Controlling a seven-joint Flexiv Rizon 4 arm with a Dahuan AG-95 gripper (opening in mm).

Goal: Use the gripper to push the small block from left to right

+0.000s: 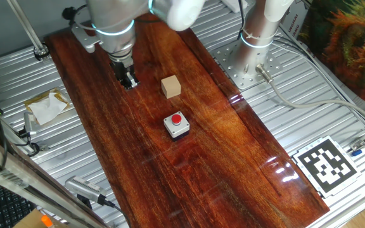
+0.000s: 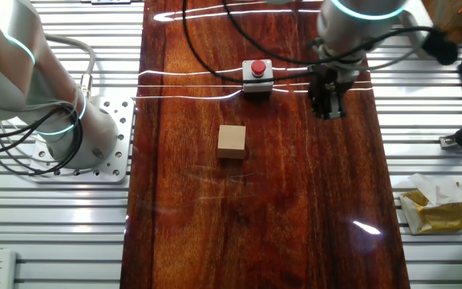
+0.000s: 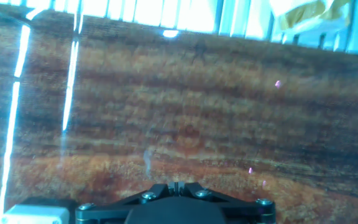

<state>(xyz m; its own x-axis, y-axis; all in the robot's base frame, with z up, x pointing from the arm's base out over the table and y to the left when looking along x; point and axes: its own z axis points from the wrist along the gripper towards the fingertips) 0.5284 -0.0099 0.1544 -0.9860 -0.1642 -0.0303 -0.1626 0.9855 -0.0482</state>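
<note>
The small block (image 1: 170,87) is a plain tan wooden cube on the dark wooden board; it also shows in the other fixed view (image 2: 232,141). My gripper (image 1: 129,81) hangs from the silver-grey arm to the block's left, a short gap away, close above the board. In the other fixed view the gripper (image 2: 328,108) is to the block's right and a little farther back. In the hand view the gripper (image 3: 176,185) shows its two black fingers pressed together with nothing between them. The block is out of the hand view.
A grey box with a red button (image 1: 177,124) stands on the board in front of the block. The white-and-silver post (image 1: 258,28) stands on a metal plate at the right. Crumpled paper (image 1: 46,107) lies left of the board. A marker tag (image 1: 326,163) lies at the right front.
</note>
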